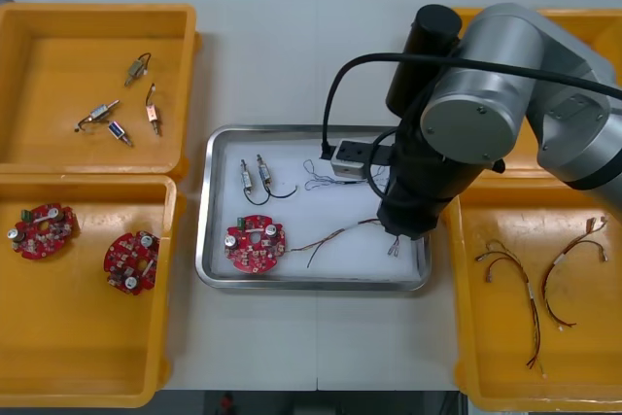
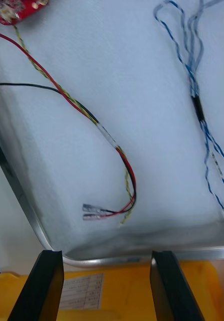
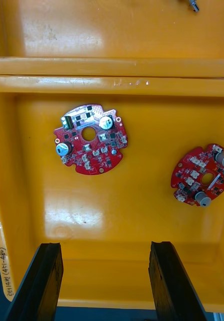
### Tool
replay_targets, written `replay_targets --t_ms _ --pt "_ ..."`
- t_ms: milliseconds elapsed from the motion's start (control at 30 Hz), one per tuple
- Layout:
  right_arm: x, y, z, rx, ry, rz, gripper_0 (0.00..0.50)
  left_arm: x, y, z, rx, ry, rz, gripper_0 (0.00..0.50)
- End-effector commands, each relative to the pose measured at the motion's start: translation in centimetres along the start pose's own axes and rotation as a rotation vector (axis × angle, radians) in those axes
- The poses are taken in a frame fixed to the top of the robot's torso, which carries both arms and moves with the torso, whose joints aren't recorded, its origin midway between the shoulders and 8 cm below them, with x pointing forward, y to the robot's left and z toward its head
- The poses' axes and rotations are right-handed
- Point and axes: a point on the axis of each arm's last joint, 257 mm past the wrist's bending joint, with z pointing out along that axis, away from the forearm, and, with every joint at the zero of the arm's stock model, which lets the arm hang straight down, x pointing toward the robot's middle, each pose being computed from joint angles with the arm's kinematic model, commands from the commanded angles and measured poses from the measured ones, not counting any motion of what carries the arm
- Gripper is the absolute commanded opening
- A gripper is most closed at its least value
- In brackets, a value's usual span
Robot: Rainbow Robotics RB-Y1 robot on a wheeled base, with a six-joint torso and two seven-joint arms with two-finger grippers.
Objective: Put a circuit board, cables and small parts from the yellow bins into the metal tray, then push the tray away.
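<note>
Over the right end of the shallow metal tray [image 1: 311, 283], my right gripper [image 2: 107, 256] hangs with black fingers [image 2: 46, 286] spread and empty, the twisted red and yellow cable [image 2: 74, 103] lying loose just beyond them. The round red circuit board [image 1: 255, 243], small metal parts [image 1: 255, 177] and blue-and-white cable [image 2: 196, 105] lie inside too. My left gripper [image 3: 104, 246], also spread, hovers over a yellow bin [image 3: 117, 220]. An off-centre push could skew the tray, or a fingertip snag a cable.

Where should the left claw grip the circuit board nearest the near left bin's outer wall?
Probably by its rim, pinching opposite edges, coming straight down: the circuit board lies flat, components up, on the floor of the yellow bin, with bare floor all round. The left claw, open, hangs over it; the right claw, open, is over the metal tray.
</note>
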Motion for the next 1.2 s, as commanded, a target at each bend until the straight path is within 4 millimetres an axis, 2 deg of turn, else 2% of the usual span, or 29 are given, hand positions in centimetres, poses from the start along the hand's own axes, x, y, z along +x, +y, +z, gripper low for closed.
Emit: replay_targets --t_ms 33,367,533,767,1200 --pt "-3.5 1.6 -0.2 0.034 -0.019 -0.127 0.5 -0.6 1.2 -1.3 -0.04 -0.026 -0.041 0.5" --pt "-6.9 5.6 1.7 0.053 -0.023 -0.256 0.5 -0.6 1.2 -1.3 -0.04 -0.026 -0.041 0.5" --pt "-7.8 6.9 3.1 0.08 -0.035 -0.3 0.5 -0.6 1.2 -1.3 -0.04 -0.026 -0.041 0.5" --pt "-8.0 8.4 5.0 0.111 -0.03 -0.353 0.5 -0.6 1.2 -1.3 -0.04 -0.026 -0.041 0.5" --pt "-8.1 10.9 7.2 0.111 -0.038 -0.364 0.5 -0.6 1.2 -1.3 -0.04 -0.026 -0.041 0.5"
